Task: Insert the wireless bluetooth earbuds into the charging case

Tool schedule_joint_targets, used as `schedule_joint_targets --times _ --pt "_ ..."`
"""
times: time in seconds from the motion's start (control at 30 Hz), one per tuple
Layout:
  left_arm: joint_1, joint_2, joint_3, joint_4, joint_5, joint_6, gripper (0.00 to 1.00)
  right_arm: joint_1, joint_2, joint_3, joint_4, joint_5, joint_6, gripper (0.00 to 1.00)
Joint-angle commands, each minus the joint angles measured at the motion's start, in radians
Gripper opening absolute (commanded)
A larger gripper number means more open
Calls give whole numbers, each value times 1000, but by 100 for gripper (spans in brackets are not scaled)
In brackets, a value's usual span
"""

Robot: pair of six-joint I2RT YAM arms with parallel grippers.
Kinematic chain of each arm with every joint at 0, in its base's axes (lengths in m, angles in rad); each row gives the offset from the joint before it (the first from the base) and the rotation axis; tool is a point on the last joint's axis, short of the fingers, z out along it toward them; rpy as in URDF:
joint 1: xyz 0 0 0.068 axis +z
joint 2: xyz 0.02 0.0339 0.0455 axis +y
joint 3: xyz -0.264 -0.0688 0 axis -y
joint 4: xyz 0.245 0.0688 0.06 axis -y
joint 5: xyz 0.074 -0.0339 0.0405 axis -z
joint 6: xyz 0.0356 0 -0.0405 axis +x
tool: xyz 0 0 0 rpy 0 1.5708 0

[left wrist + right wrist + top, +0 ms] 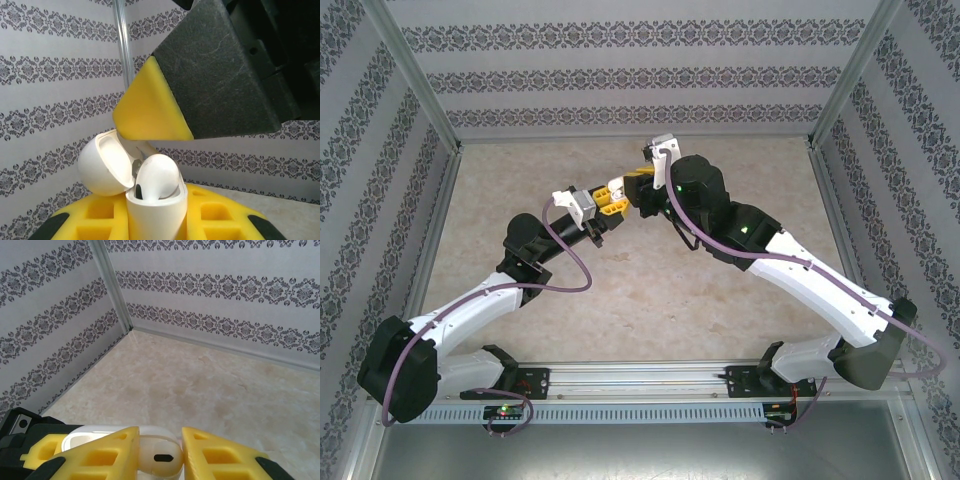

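My left gripper (156, 222) is shut on the white charging case (156, 212), held upright with its lid (102, 165) swung open to the left. A white earbud (157, 177) sits head-up in the case's mouth. In the right wrist view that earbud (160, 457) sits in the case, beyond the part-open yellow fingers of my right gripper (159, 455). One right fingertip (150, 112) hangs just above the case in the left wrist view. From the top camera, the left gripper (605, 205) and right gripper (642, 185) meet above the table's middle.
The beige marbled tabletop (720, 300) spreads below both raised arms. Patterned walls (640, 80) enclose the back and sides, with a metal corner post (112, 290) at the far left. The arm bases stand on the rail (640, 380) at the near edge.
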Motion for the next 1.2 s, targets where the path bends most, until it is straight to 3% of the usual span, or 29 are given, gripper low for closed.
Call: schedule_joint_targets --times 0.0,0.67,1.17 --pt "-19 -27 35 59 27 -3 0 11 7 -17 21 -2 13 27" --pt "-28 -32 48 59 21 -2 0 19 -55 -186 151 -176 -106 26" --pt "-33 -31 51 54 2 6 0 42 -39 -190 106 -170 -153 30"
